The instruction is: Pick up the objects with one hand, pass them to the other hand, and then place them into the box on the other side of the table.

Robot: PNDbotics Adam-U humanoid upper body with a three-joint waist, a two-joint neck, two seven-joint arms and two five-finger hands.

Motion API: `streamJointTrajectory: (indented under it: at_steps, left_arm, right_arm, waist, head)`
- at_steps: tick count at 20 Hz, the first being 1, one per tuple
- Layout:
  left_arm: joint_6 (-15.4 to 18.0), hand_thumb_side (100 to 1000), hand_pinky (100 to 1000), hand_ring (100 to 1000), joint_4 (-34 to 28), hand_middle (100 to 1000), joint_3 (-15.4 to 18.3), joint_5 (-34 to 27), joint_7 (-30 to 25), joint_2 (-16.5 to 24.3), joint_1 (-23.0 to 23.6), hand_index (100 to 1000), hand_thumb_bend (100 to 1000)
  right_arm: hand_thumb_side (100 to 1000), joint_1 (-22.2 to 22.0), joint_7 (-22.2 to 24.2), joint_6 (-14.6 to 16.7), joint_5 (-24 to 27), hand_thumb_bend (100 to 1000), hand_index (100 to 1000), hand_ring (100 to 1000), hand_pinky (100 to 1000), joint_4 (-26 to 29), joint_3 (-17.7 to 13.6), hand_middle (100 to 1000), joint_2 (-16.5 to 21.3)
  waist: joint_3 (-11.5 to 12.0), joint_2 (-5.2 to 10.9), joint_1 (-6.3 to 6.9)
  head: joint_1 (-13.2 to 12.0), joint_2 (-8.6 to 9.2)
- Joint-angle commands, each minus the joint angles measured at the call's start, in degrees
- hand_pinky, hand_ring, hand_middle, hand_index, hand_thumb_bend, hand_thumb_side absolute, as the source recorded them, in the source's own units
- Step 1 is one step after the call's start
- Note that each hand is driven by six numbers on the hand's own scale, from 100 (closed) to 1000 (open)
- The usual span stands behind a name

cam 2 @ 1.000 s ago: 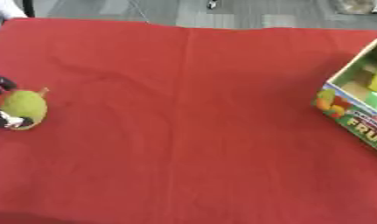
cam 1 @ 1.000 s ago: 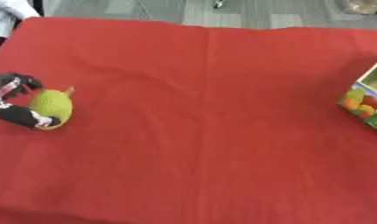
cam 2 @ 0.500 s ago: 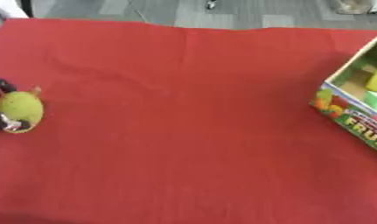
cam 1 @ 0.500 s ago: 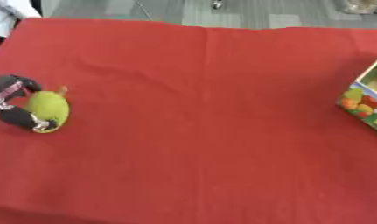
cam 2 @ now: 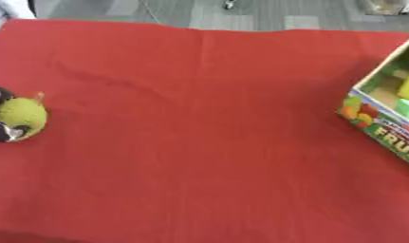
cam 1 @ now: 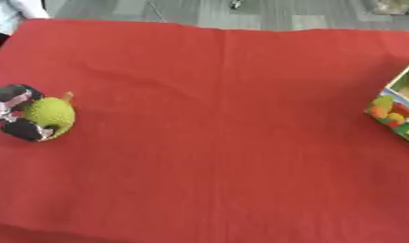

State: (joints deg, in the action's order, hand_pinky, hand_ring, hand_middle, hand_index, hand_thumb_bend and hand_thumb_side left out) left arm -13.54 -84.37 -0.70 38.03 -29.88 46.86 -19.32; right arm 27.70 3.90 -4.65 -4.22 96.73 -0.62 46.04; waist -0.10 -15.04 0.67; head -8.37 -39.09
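A green round fruit-like object (cam 1: 51, 115) with a small orange stem sits at the far left of the red table. My left hand (cam 1: 14, 113) comes in from the left edge with its black fingers curled around the object's left side. At the right edge stands a cardboard fruit box (cam 2: 385, 111), open at the top, with a yellow-green item (cam 2: 406, 86) inside. My right hand shows in neither view.
A red cloth (cam 1: 216, 142) covers the whole table. Grey floor runs beyond the far edge. A person's white sleeve (cam 1: 16, 8) shows at the far left corner, off the table.
My left hand and the green object have stayed at the left edge. The box has not moved.
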Motion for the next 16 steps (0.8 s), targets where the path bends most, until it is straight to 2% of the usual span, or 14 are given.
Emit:
streamJointTrajectory:
  at_steps: [1, 9, 16]
  left_arm:
    - [-0.36, 125, 788, 753, -3.21, 718, 1.2, -1.43, -0.08, 2.68, -0.22, 657, 138]
    - [-1.7, 100, 766, 728, -8.96, 682, 1.51, -3.92, 1.44, 3.1, 0.24, 635, 100]
    - [-2.9, 113, 745, 699, -15.71, 646, 2.17, -9.33, 7.36, 2.79, 0.12, 625, 100]
  right_arm:
    - [331, 0.48, -0.3, 0.06, -0.14, 100, 862, 879, 877, 0.33, -0.66, 798, 1.36]
    - [327, 0.34, -0.42, 0.1, 0.07, 108, 860, 877, 877, 0.38, -0.73, 796, 1.63]
    - [318, 0.37, -0.71, 0.09, 0.67, 112, 860, 877, 877, 0.92, -0.91, 797, 1.85]
  waist:
    - [0.09, 0.84, 0.04]
    - [0.28, 1.05, 0.17]
    - [0.43, 1.17, 0.17]
  head:
    - [0.22, 0.31]
    - [0.87, 0.34]
    - [1.53, 0.46]
